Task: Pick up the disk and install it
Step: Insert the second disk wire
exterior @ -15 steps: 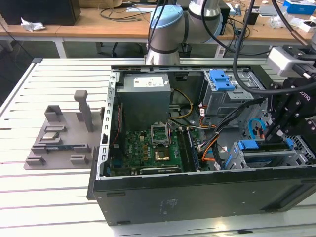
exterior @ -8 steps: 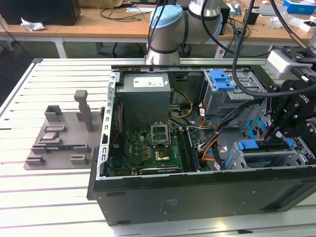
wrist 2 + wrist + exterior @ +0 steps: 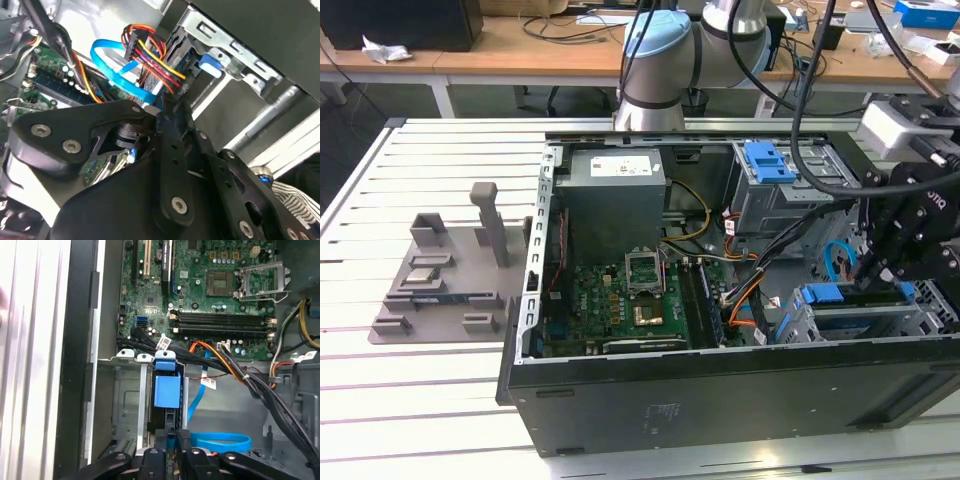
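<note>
Exterior view high, wide; wrist views close.

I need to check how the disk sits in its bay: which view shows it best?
The first wrist view: the disk stands edge-on in the bay, blue carrier facing the camera. The exterior view shows its blue end beside the gripper; the second wrist view, a blue tab.

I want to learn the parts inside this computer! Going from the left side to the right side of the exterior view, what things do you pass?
Grey holder plate on the slatted table → green motherboard inside the computer case → blue-handled drive bay → gripper over the disk.
</note>
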